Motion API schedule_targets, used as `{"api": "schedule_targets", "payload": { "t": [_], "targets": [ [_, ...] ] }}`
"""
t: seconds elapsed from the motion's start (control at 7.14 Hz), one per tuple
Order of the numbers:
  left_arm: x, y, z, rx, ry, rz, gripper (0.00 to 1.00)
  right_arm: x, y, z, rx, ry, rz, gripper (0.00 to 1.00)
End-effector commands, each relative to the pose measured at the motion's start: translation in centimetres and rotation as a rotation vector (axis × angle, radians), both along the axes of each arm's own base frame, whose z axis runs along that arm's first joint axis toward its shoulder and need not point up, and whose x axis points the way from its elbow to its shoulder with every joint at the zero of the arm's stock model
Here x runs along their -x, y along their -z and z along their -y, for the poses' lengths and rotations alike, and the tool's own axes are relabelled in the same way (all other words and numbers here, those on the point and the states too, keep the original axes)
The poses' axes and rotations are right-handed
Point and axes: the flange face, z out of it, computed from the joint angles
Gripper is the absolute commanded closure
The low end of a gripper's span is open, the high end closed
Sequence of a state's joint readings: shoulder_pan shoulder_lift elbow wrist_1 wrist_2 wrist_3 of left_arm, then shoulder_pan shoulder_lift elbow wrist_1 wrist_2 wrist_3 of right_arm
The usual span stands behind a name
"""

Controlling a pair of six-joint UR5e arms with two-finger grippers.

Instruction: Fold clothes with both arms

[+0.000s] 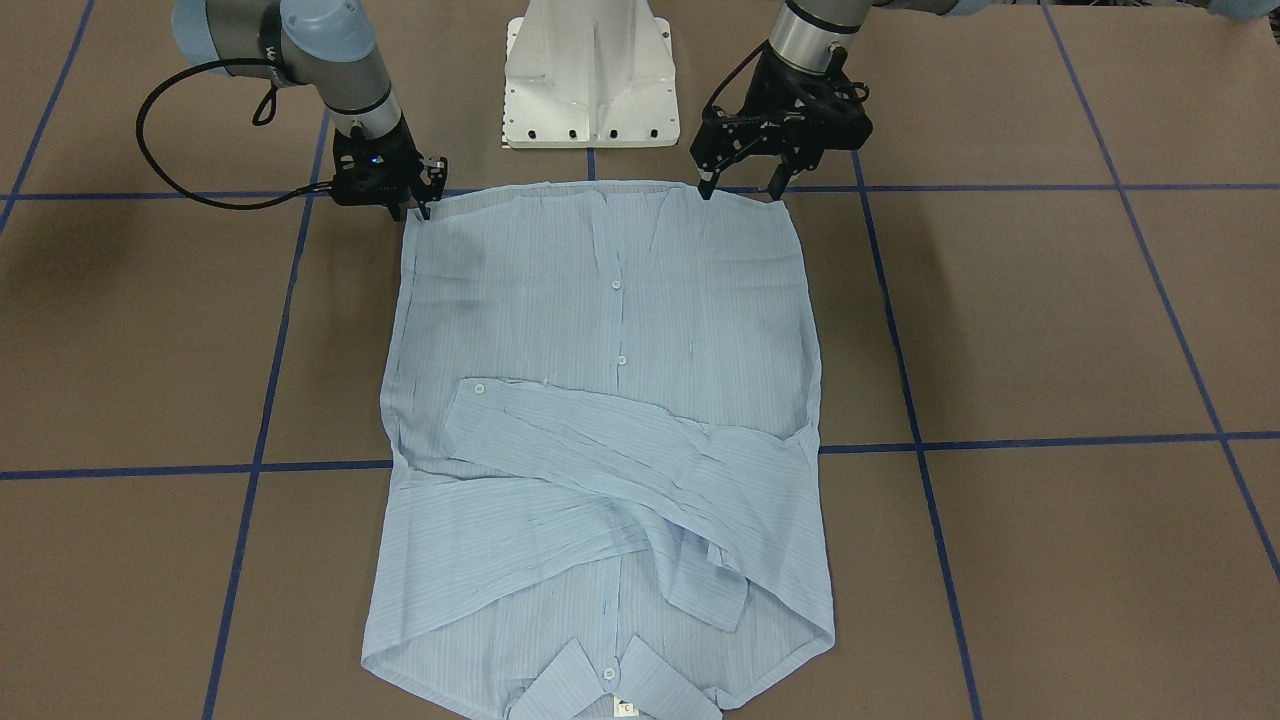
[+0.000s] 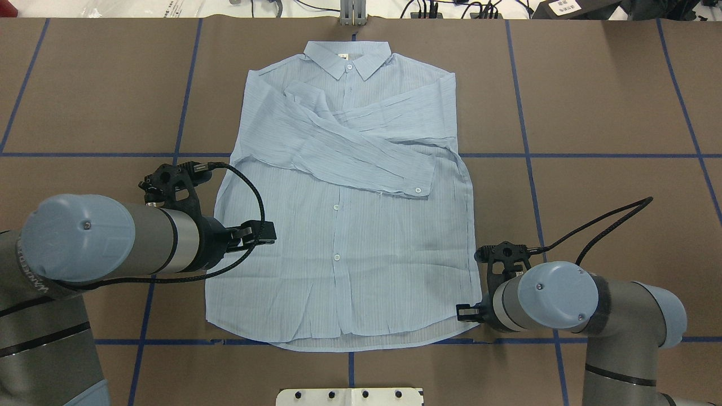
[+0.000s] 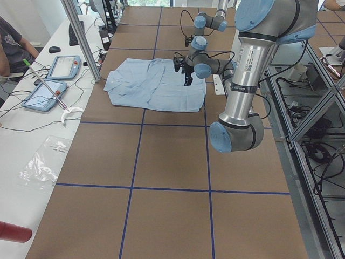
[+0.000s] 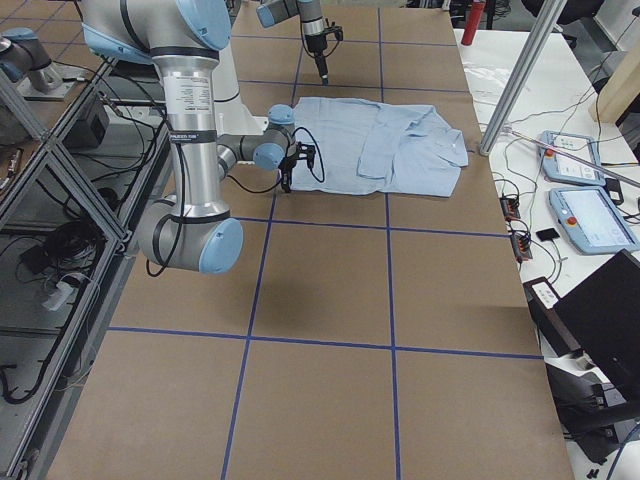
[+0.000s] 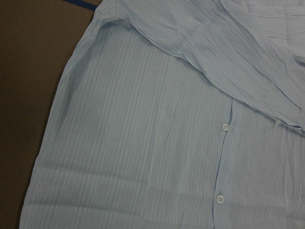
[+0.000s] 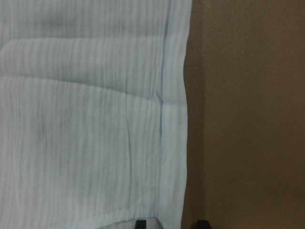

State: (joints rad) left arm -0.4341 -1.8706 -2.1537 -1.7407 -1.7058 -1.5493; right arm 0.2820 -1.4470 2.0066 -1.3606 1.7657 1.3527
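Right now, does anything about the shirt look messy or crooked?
Only a little. The shirt lies flat, but its top sleeve slants crookedly across the chest, wrinkled, over the other sleeve. Nothing looks torn or spilled.

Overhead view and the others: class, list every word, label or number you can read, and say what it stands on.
None can be read in full.
Lettering on the left arm: too blurred to read.
Tag in the collar of the shirt: too small to read.
White sticker on the dark box, top right: too small to read.
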Motion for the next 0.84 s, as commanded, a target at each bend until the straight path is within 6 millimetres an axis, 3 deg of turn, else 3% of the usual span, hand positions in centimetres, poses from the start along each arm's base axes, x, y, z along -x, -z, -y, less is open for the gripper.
{"api": "schedule_targets", "payload": {
  "t": [0.0, 0.28, 0.42, 0.7],
  "targets": [
    [0.0, 0.0, 0.0, 0.0, 0.0, -0.001, 0.02, -0.4, 0.0, 0.8, 0.002, -0.014, -0.001, 0.55],
    [0.0, 0.0, 0.0, 0.0, 0.0, -0.001, 0.02, 0.1, 0.4, 1.3, 0.005, -0.02, -0.006, 0.56],
    [0.0, 0.0, 0.0, 0.0, 0.0, -0.001, 0.02, 1.5, 1.8, 1.8, 0.013, -0.02, -0.026, 0.56],
    [0.0, 0.1, 0.0, -0.001, 0.0, -0.002, 0.02, 1.4, 2.9, 2.2, 0.028, -0.017, -0.025, 0.56]
  ]
}}
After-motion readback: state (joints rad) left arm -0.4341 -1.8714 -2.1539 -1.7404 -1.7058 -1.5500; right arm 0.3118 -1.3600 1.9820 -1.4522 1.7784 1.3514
